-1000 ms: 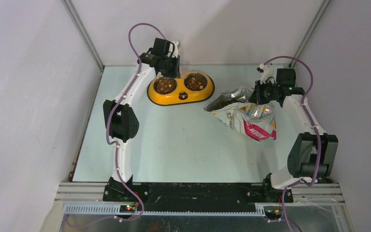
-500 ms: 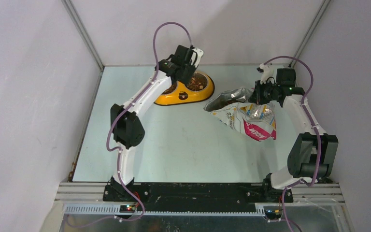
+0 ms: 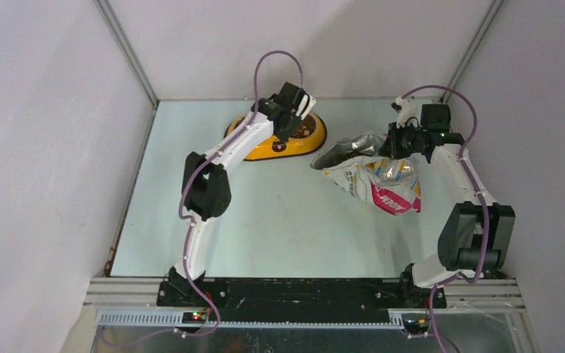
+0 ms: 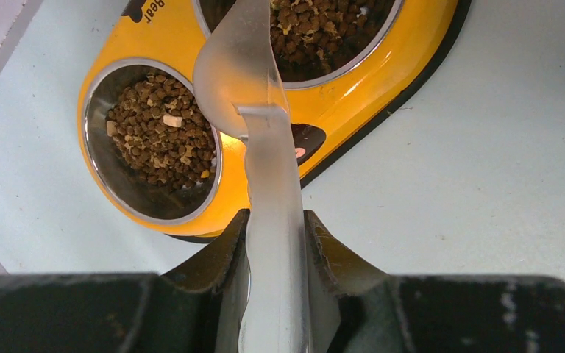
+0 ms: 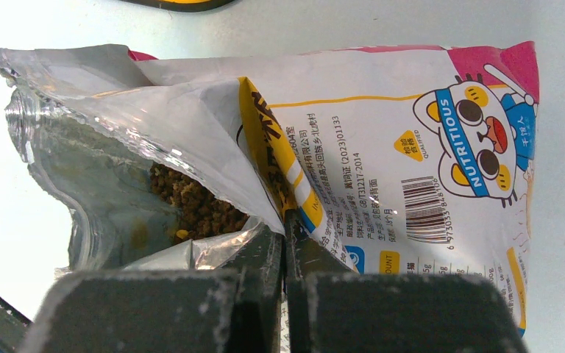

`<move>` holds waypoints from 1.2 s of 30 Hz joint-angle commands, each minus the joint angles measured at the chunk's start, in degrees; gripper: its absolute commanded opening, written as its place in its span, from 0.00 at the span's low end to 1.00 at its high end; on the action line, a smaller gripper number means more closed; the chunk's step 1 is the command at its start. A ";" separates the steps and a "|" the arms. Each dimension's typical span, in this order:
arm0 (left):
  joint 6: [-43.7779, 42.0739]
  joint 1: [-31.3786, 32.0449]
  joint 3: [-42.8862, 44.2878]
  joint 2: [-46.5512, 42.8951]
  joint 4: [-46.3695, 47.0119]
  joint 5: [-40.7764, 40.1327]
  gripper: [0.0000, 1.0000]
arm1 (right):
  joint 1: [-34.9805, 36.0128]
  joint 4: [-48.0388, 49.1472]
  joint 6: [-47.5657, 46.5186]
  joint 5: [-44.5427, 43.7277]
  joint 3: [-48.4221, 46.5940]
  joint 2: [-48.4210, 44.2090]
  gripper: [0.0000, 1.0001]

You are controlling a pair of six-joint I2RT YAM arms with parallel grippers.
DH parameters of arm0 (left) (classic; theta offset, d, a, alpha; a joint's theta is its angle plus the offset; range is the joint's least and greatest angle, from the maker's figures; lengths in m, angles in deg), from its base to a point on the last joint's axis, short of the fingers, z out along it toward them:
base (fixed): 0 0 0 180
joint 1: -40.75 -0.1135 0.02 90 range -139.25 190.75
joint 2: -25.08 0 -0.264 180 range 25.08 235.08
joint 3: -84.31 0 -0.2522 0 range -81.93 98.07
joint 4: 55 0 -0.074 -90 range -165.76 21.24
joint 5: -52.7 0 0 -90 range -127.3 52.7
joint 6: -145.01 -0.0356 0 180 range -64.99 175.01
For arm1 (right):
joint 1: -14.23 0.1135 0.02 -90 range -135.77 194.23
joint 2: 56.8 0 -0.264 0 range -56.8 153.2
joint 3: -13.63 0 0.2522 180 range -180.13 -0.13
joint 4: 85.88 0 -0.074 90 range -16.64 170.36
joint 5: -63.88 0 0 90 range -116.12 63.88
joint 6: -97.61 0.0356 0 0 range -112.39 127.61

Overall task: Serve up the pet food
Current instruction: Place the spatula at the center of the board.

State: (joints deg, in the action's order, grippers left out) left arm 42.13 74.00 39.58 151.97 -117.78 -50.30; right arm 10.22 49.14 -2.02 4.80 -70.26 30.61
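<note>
The left gripper point(image 4: 276, 228) is clamped on the flat handle of the clear scoop point(image 4: 239, 66). The scoop's cup, empty as far as I can tell, hangs just above the yellow double bowl point(image 4: 338, 110), over the ridge between its two steel cups. Both cups already hold pet food point(image 4: 158, 140), a brown layer in each, so the step in hand looks like the end of a pour. If more is wanted, the next move calls for lifting the scoop clear of the bowl's rim. It would then go to the right of the bowl and into the mouth of the bag point(image 5: 412, 125), low enough to dig under the kibble there. The right gripper point(image 5: 285, 239) is pinched tight on the bag's upper lip, right of the bowl and apart from it, holding the mouth open toward the bowl; more of the food shows inside. The crumpled foil lip and the right gripper itself crowd that opening. Bowl and bag both rest on the table point(image 3: 279, 213).
</note>
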 commanded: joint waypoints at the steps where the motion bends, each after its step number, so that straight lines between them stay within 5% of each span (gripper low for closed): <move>1: -0.46 -0.23 -0.71 -4.20 2.34 -2.55 0.00 | -1.88 -4.01 -1.23 -4.46 -0.72 -1.24 0.00; 11: 5.85 -2.47 -1.42 -9.71 6.38 -1.82 0.00 | -1.88 -4.10 -1.28 -4.34 -0.72 -1.47 0.00; 19: 16.85 -10.29 -4.59 -14.94 6.97 14.48 0.00 | -1.88 -4.18 -1.36 -4.12 -0.71 -1.67 0.00; 23: 25.19 -17.53 -12.55 -19.52 12.40 25.41 0.00 | -1.88 -4.19 -1.31 -3.96 -0.73 -1.80 0.00; 36: 42.43 -37.57 -36.33 -29.85 33.87 41.11 0.00 | -1.88 -4.19 -0.94 -3.72 -0.71 -1.74 0.00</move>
State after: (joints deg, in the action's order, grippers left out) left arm 77.56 39.97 6.18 126.29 -93.08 -17.12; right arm 10.02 48.90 -2.00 5.15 -70.26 30.28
